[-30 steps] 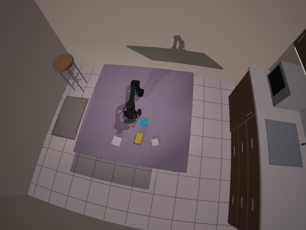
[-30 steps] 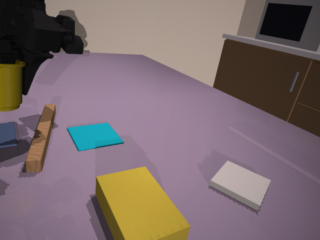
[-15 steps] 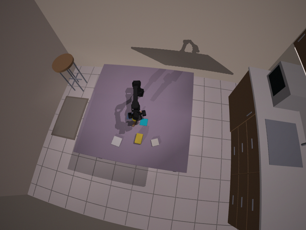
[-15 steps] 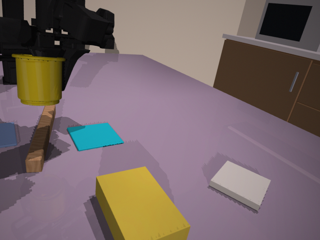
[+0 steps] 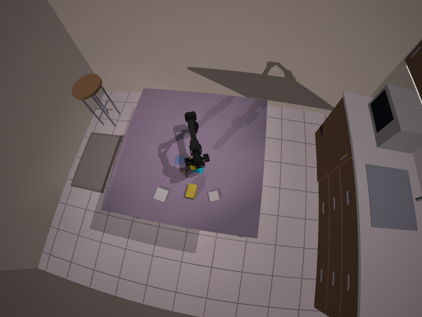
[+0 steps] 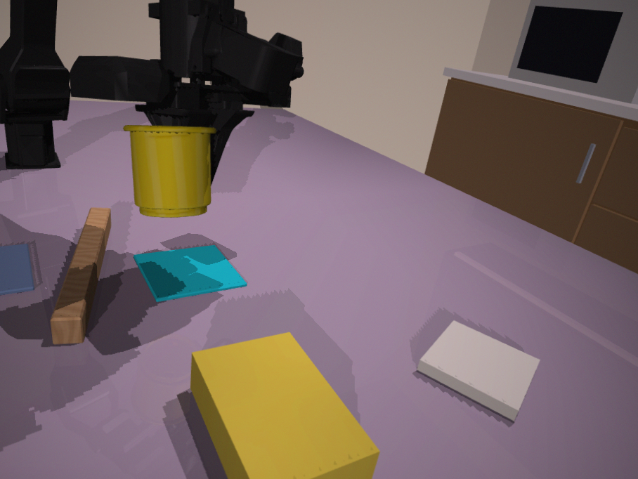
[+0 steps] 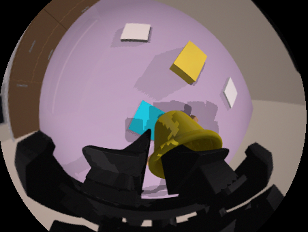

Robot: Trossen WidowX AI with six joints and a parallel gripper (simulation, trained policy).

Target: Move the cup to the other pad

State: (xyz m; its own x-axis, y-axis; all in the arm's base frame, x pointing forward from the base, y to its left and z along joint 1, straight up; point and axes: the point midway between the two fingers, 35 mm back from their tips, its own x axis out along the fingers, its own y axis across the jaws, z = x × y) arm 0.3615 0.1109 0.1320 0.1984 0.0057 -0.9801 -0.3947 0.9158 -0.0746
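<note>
From the top: black arm reaching out over the counter (image 5: 235,191) (image 6: 335,232) (image 7: 85,85), with the yellow cup (image 5: 193,168) (image 6: 171,170) (image 7: 174,127) partly hidden under it, close by the cyan pad (image 5: 200,170) (image 6: 216,273) (image 7: 144,114). Off to the other side of the wooden bar (image 5: 184,171) (image 6: 85,273) (image 7: 194,118), the blue pad (image 5: 179,160) (image 6: 15,269), with nothing visible on it. Judging by that, probably lifted from blue and bound for cyan.

From the exterior: cup upright and aloft, well above the counter, seemingly on the cyan side of the bar. Grasp and lift done, carry mostly done by the look of it; centring, lowering and letting go all left. No marbles in sight on the counter; impossible to tell how many sit inside, behind the wall.

From the wrist: jaws clamped on the cup near its rim, with cyan partly showing beyond. Not yet set down, not yet released. Likely needed next: a small, level shift over the pad, then a slow descent, opening only after contact.

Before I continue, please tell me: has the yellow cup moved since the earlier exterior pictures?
Yes; the yellow cup has moved rightward in the exterior view, past the wooden bar.
</note>
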